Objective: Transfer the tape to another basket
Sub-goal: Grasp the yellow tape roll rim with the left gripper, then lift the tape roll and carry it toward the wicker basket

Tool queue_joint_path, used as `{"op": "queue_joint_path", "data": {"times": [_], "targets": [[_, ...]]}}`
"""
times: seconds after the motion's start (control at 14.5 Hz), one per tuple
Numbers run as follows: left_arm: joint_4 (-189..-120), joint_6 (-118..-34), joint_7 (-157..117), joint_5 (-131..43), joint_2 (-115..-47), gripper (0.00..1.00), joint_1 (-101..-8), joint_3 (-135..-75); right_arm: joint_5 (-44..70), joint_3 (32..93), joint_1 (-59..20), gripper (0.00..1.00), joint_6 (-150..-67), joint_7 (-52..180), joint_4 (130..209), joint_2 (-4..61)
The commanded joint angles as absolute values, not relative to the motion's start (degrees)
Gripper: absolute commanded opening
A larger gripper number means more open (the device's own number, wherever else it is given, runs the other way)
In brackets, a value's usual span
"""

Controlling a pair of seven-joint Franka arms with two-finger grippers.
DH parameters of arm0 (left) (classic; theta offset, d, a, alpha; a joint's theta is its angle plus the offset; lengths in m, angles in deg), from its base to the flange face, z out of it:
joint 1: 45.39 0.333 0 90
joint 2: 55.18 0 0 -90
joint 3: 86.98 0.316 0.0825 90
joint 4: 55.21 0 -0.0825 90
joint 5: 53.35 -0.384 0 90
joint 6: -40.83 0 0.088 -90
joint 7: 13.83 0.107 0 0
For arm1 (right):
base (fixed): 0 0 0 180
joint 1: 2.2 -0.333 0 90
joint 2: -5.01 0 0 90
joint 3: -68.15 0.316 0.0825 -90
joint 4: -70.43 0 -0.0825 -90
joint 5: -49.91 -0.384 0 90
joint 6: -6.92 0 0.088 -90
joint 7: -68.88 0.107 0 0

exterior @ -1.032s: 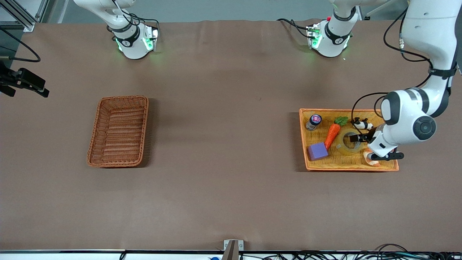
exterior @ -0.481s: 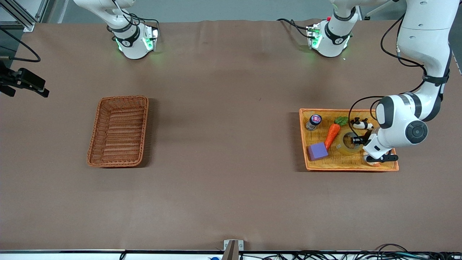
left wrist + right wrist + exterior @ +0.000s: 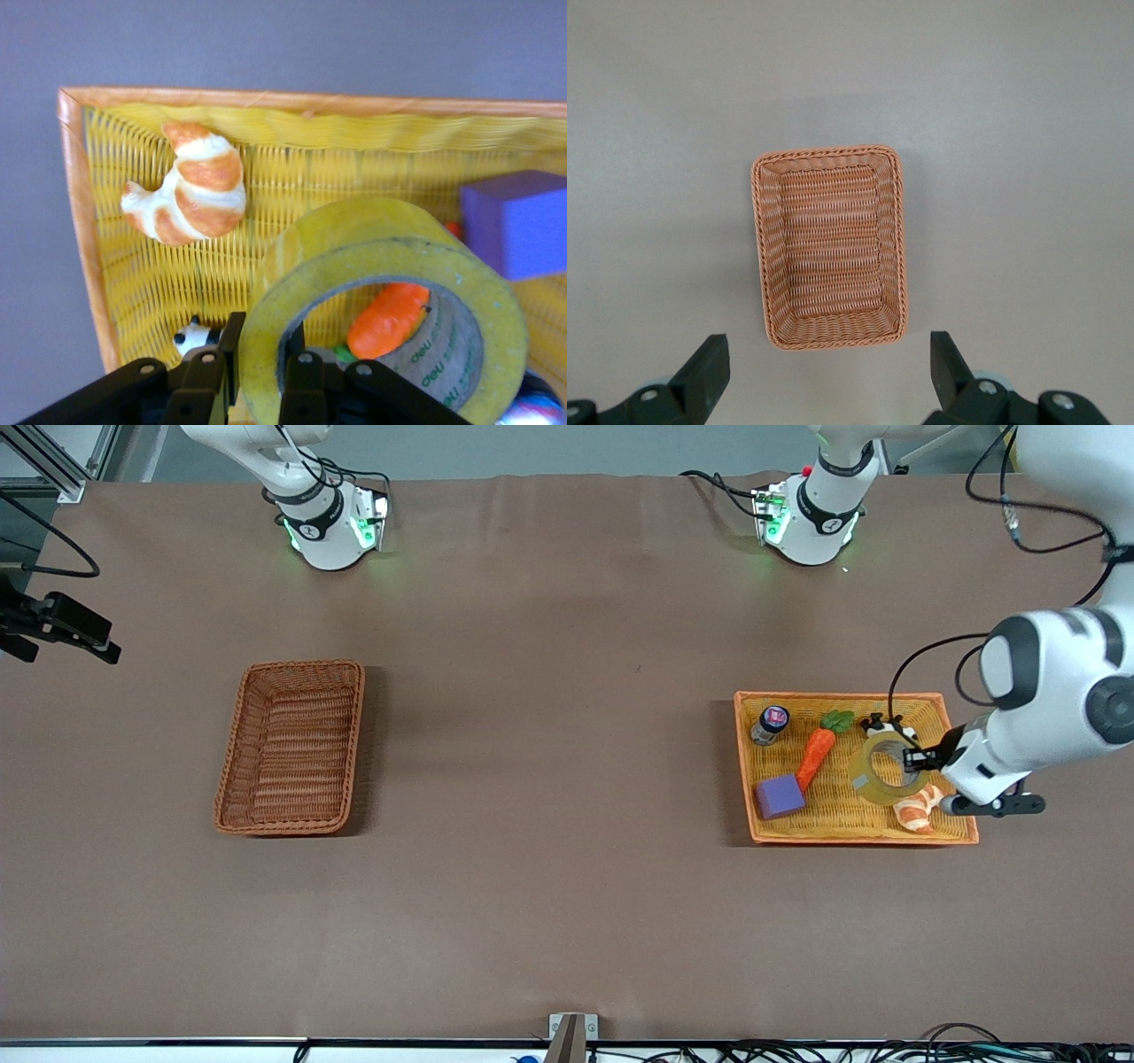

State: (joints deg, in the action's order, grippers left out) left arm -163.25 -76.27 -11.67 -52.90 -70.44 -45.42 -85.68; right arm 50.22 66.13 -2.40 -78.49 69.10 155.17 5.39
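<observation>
We have the ring-shaped roll of translucent yellowish packing tape (image 3: 886, 768) pinched by its wall in our left gripper (image 3: 912, 760), one finger (image 3: 299, 376) inside the hole and one outside, and it hangs lifted over the flat orange-yellow woven tray (image 3: 961, 833). A second ago the tape lay flat in that tray with the fingers spread around its wall; now it is tilted up, clear of the toy carrot (image 3: 816, 750), purple block (image 3: 779, 795) and croissant (image 3: 916, 811). We judge the lift as the step in hand. Next comes a long carry toward the deep reddish-brown wicker basket (image 3: 292, 746) at the right arm's end. Our right gripper (image 3: 824, 372) waits high over that basket, fingers spread.
</observation>
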Motion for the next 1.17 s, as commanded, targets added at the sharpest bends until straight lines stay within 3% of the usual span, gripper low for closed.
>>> {"op": "queue_joint_path", "data": {"times": [0.0,0.21,0.41,0.76,1.1], "targets": [[-160.61,-71.08,-14.69,-52.91,-68.02,0.04,-45.47,-90.65,49.29,66.66,-1.32,1.0,-78.33,68.27,155.33,5.1],[-155.69,-63.95,-21.63,-52.74,-68.98,0.06,-45.48,-98.82,49.29,66.66,-1.32,1.0,-78.24,68.27,155.33,5.1],[-152.52,-63.4,-32.07,-49.93,-71.95,0.07,-45.56,-108.31,49.29,66.66,-1.32,1.0,-78.24,68.27,155.33,5.1],[-141.72,-64.19,-44.12,-50.27,-87.22,0.07,-47.48,-122.03,49.21,66.66,-1.24,1.0,-78.24,68.18,155.33,5.1],[-130.81,-73.4,-59.14,-59.57,-102.18,0.07,-62.15,-120.13,49.12,66.57,-1.24,1.0,-78.16,68.18,155.33,5.1]]}}
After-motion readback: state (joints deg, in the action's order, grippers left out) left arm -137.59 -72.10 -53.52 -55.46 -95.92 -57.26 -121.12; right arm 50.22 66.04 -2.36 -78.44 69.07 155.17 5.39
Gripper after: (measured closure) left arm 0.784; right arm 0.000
